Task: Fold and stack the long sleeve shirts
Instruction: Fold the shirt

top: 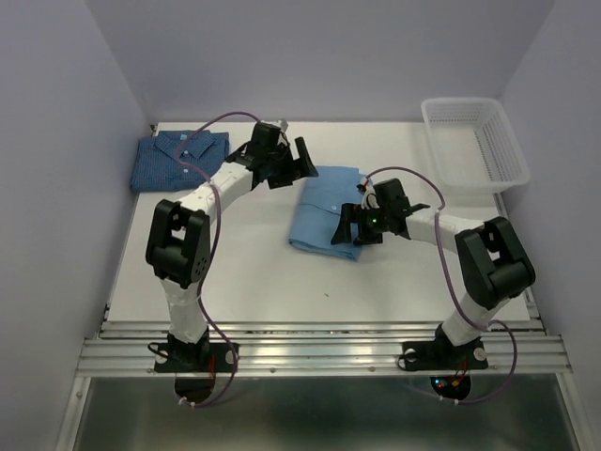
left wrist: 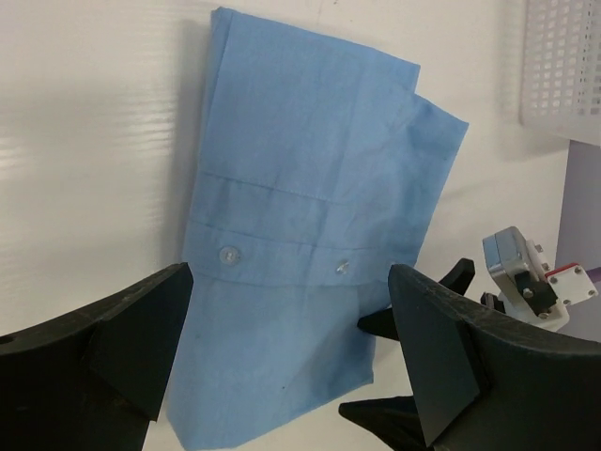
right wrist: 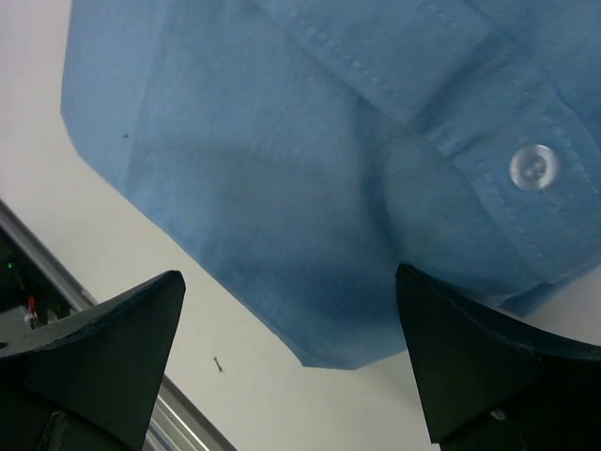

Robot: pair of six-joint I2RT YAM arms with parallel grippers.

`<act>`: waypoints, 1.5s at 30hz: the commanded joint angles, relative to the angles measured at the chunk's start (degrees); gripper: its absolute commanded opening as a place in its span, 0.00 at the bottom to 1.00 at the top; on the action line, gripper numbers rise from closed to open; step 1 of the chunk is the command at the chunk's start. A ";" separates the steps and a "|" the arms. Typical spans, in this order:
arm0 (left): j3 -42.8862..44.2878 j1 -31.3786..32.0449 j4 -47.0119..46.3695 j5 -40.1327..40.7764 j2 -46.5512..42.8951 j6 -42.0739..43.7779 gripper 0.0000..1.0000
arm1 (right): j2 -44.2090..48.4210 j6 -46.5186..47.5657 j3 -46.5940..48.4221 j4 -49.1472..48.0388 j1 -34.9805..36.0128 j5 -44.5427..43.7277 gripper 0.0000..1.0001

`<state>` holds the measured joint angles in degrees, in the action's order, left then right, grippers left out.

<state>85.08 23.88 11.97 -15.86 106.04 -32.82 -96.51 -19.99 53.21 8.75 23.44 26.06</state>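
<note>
Stacking looks like the step in hand. The light sky-blue shirt (top: 327,211) lies folded into a compact rectangle on the table (top: 254,258), directly beneath both tools. The darker checked shirt (top: 177,160) lies folded well off to the outer side of the left gripper (top: 291,166), at the far corner.

The left gripper hovers above the sky-blue shirt's far end, jaws spread wide and holding nothing. Its wrist view shows a stitched band with two buttons between its fingers. The right gripper (top: 360,227) hangs low over the same shirt's near corner, equally wide and also empty.

To carry the bundle without unfolding it, each tool should probably come down at an opposite edge. Both should pinch through every layer rather than the top flap alone, then lift together and level. The corner under the right gripper may droop open otherwise. A white mesh basket (top: 460,101) stands well beyond the right gripper.
</note>
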 commanded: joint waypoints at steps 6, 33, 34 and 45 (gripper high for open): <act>15.37 4.77 -0.64 -7.34 12.51 4.34 0.99 | -5.80 -2.07 -1.53 2.23 -2.96 -11.55 1.00; -8.71 7.14 -0.90 2.06 1.46 -0.76 0.99 | -9.24 4.25 13.40 2.32 -10.61 -9.11 1.00; -7.92 8.36 -0.46 2.15 -0.64 -0.32 0.99 | -7.66 4.78 13.85 2.49 -10.61 -8.41 1.00; 5.87 4.25 2.53 4.70 4.42 4.95 0.99 | 9.14 -1.99 0.94 -6.88 -7.02 3.80 1.00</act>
<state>84.36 31.27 13.43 -12.19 106.48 -31.38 -89.08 -19.33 59.57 8.05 13.58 21.87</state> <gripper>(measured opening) 0.986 0.997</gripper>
